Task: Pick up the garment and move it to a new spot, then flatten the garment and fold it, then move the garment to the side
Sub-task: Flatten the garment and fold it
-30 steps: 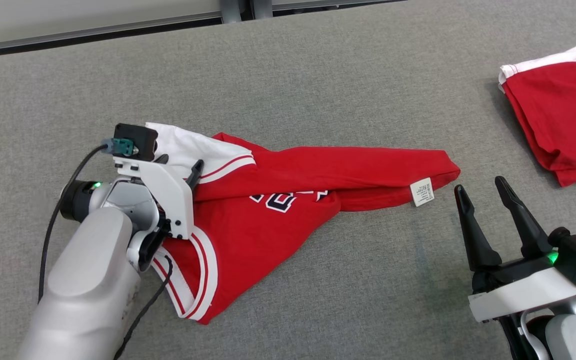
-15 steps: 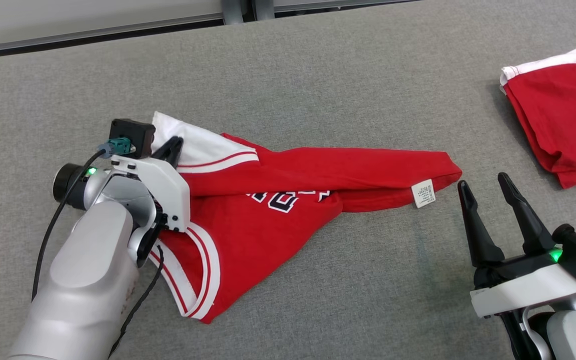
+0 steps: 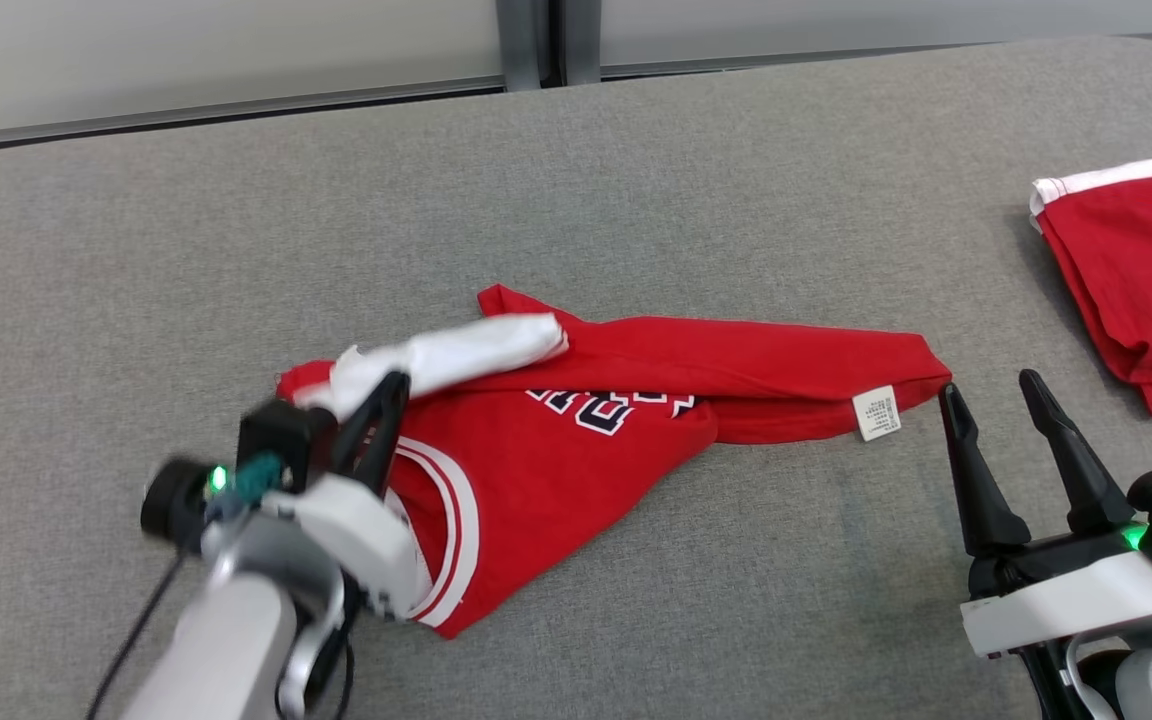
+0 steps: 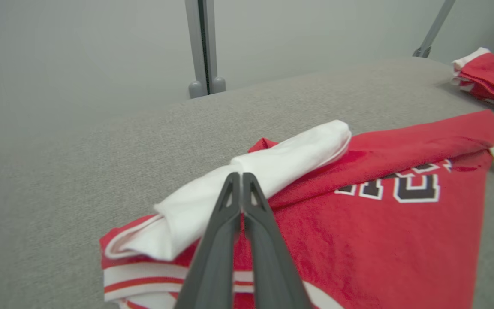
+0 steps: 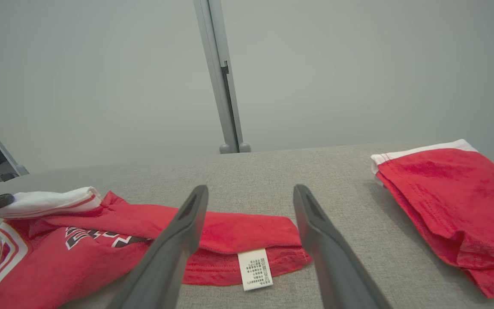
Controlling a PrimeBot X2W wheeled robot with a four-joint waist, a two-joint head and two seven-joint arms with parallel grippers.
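Garment [image 4: 358, 240]: left wrist view shows left claw [image 4: 241, 175] pinching sleeve [image 4: 298, 150].

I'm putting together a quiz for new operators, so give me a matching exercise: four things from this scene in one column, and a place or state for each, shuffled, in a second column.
Column one:
1. left gripper
2. right gripper
3. care label
4. folded red garment

Column two:
A. open and empty, just right of the label
B. at the right edge of the table
C. shut on the white sleeve
D. at the right end of the jersey

Pairs: 1-C, 2-A, 3-D, 4-B.
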